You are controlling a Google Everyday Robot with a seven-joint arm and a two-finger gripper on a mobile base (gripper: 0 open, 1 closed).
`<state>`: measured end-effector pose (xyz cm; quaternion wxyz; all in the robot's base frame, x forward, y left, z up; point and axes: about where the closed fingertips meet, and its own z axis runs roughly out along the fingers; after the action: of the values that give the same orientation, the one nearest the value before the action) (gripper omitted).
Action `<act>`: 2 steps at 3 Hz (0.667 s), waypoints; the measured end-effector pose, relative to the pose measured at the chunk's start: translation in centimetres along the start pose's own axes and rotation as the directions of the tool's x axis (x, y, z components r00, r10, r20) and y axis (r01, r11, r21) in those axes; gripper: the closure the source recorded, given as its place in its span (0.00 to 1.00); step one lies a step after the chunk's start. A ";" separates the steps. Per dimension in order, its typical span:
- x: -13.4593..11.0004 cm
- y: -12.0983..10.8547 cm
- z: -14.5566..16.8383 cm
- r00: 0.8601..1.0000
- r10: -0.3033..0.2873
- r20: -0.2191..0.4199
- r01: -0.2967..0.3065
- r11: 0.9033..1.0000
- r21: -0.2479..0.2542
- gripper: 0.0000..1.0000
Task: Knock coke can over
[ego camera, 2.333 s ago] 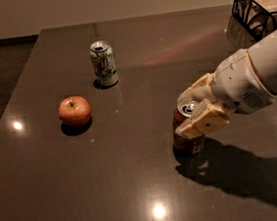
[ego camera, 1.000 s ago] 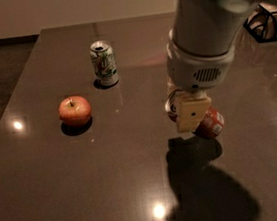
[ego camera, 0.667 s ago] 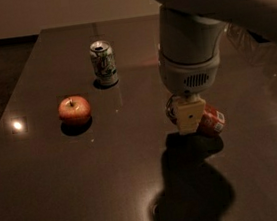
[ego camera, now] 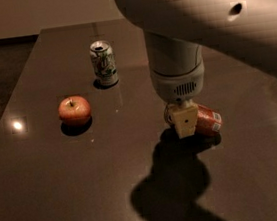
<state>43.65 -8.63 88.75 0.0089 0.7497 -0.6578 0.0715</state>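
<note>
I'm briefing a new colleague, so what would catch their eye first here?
The big pale arm fills the upper right, its tool low over the table beside the coke can, which lies on its side. Further left are an apple and an upright white-and-green can.

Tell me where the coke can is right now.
The coke can lies on its side on the table, right of centre in the camera view, its left end behind the gripper, the apple well off to the left.

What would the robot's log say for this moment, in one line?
coke can: on its side | gripper: at the can | white-and-green can: upright | apple: apart
</note>
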 end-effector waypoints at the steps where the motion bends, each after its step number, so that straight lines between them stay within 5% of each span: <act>1: -0.4 0.1 1.2 0.999 -0.028 -0.021 0.027 0.999 -0.016 0.36; 2: -0.6 0.3 2.4 0.998 -0.047 -0.031 0.045 0.998 -0.033 0.12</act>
<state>43.52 -8.33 86.26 0.0333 0.7632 -0.6412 0.0727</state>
